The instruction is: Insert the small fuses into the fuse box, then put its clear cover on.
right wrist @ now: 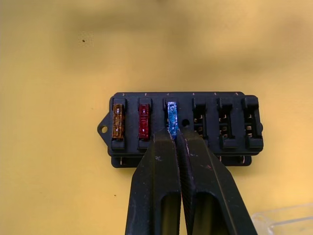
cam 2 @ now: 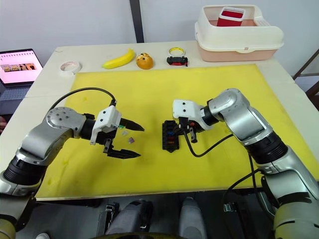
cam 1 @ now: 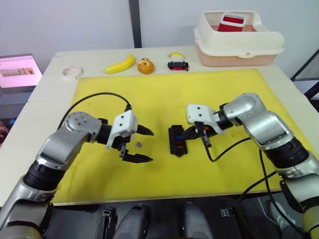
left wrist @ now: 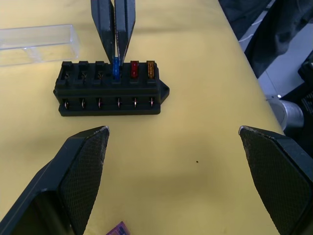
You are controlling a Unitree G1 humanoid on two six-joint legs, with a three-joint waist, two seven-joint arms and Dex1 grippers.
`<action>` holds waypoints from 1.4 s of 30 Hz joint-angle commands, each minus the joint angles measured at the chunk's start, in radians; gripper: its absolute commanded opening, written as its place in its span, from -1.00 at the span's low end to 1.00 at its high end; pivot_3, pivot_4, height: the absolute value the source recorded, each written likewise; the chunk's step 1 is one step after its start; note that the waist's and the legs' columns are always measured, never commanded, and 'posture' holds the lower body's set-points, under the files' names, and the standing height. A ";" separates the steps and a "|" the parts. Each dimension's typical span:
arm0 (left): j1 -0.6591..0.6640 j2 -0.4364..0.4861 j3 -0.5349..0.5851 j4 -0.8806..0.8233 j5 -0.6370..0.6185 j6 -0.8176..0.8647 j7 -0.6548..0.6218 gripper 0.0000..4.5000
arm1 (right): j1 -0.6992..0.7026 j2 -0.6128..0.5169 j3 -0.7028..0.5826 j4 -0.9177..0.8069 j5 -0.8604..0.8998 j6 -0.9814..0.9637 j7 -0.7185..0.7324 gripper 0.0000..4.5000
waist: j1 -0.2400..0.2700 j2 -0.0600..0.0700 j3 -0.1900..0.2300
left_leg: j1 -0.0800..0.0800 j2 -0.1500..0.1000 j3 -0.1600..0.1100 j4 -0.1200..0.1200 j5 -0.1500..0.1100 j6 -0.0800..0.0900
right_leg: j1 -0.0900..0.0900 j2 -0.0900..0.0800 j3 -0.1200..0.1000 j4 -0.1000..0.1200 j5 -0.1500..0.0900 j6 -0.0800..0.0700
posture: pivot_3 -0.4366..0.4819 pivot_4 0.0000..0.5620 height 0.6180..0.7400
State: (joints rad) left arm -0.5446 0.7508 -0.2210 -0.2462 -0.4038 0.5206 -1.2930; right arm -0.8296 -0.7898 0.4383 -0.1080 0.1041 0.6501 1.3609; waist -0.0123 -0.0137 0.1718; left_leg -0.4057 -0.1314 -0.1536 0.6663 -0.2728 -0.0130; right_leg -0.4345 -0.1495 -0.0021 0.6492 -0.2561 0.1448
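The right pincer (right wrist: 175, 136) pinches a blue fuse (right wrist: 171, 113) in the box (right wrist: 181, 128) at mid-frame, likely to push it down. An orange fuse (right wrist: 117, 120) and a red fuse (right wrist: 143, 120) sit beside it. The left pincer (cam 1: 143, 145) waits wide open near a purple fuse (cam 1: 138, 144). The cover (left wrist: 36, 43) lies behind the box.

Both arms have silver-grey rounded metal shells with black joints, white wrist blocks and loose black cables. The black gripper fingers (left wrist: 83, 171) have a fine textured pad surface.
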 commanded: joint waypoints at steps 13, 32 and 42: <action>0.007 0.006 0.003 -0.038 0.001 -0.015 0.008 0.98 | 0.015 0.005 0.030 -0.018 -0.036 -0.002 -0.013 -1.00 | 0.000 0.000 0.000 | 0.000 0.000 0.000 0.000 0.000 0.000 | 0.000 0.000 0.000 0.000 0.000 0.000 | -0.05 -0.47 1.00; 0.007 0.004 0.003 -0.032 0.005 -0.020 0.009 1.00 | -0.004 0.019 0.001 -0.039 -0.016 0.040 -0.023 -0.41 | 0.000 0.000 0.000 | 0.000 0.000 0.000 0.000 0.000 0.000 | 0.000 0.000 0.000 0.000 0.000 0.000 | -0.05 -0.47 1.00; 0.003 0.002 0.002 -0.027 0.006 -0.021 0.008 1.00 | -0.055 0.025 -0.052 -0.038 0.037 0.071 -0.020 -0.41 | 0.000 0.000 0.000 | 0.000 0.000 0.000 0.000 0.000 0.000 | 0.000 0.000 0.000 0.000 0.000 0.000 | -0.05 -0.47 1.00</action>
State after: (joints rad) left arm -0.5381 0.7508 -0.2216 -0.2557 -0.4010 0.5158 -1.2846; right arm -0.8480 -0.7659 0.4356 -0.1257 0.1199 0.7154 1.3391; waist -0.0126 -0.0136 0.1717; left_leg -0.4059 -0.1316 -0.1537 0.6663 -0.2728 -0.0130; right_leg -0.4347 -0.1496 -0.0021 0.6491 -0.2561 0.1448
